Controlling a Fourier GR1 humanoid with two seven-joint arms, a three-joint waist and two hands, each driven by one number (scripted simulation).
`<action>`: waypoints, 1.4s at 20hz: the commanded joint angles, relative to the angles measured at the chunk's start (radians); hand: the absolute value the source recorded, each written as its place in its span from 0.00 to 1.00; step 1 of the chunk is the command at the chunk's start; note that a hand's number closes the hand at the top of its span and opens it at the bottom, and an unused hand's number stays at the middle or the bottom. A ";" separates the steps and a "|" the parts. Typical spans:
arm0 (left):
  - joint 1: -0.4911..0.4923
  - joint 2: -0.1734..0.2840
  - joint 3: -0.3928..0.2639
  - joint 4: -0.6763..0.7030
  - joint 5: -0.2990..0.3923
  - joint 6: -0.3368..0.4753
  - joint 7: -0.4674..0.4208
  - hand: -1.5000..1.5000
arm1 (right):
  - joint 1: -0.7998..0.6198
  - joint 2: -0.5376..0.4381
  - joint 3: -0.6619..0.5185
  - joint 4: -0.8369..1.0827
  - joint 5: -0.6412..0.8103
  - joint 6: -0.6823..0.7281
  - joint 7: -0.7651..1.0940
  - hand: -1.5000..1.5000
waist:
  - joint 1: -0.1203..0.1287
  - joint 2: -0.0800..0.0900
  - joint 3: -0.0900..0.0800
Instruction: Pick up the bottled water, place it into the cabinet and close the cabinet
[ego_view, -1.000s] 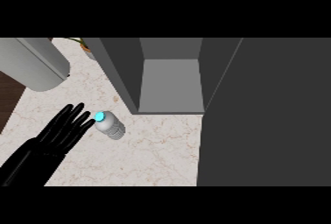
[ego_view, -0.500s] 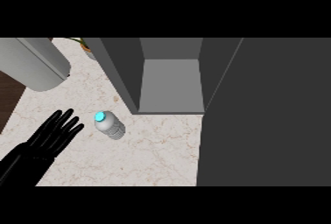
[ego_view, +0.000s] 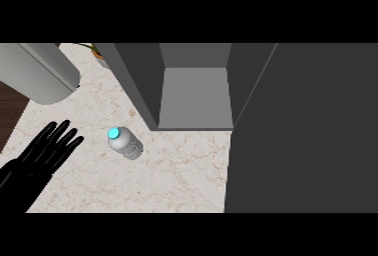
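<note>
The bottled water (ego_view: 125, 144) stands on the marble counter (ego_view: 170, 175), clear with a cyan cap, just left of the cabinet's front corner. My left hand (ego_view: 46, 156) is at the lower left with its fingers straight and spread, pointing up and to the right. Its fingertips are a short way left of the bottle and do not touch it. The grey cabinet (ego_view: 193, 95) stands open at the top middle, showing a bare shelf inside. Its dark door (ego_view: 303, 130) is swung out and fills the right side. My right hand does not show.
A large light grey cylinder (ego_view: 40, 70) lies at the top left. A small orange pot with a plant (ego_view: 97, 51) peeks out behind the cabinet's left wall. The counter's left edge runs down beside my forearm, with dark floor beyond.
My left hand has drawn back to the left, away from the bottle's cap. The bottle and the cabinet door have not moved.
</note>
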 joint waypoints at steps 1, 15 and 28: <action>-0.055 -0.030 0.019 0.101 -0.063 -0.006 -0.054 0.00 | 0.049 -0.030 -0.029 0.000 -0.023 0.039 -0.035 0.00 | -0.003 0.000 0.000; -0.230 0.032 0.094 0.514 -0.318 -0.118 -0.325 0.00 | 0.081 -0.005 0.071 -0.016 0.048 0.017 -0.066 0.00 | -0.005 0.001 -0.001; -0.436 0.017 0.051 1.040 -0.568 -0.073 -0.635 0.00 | 0.072 -0.040 0.033 -0.013 -0.008 0.040 -0.092 0.00 | -0.012 0.004 -0.001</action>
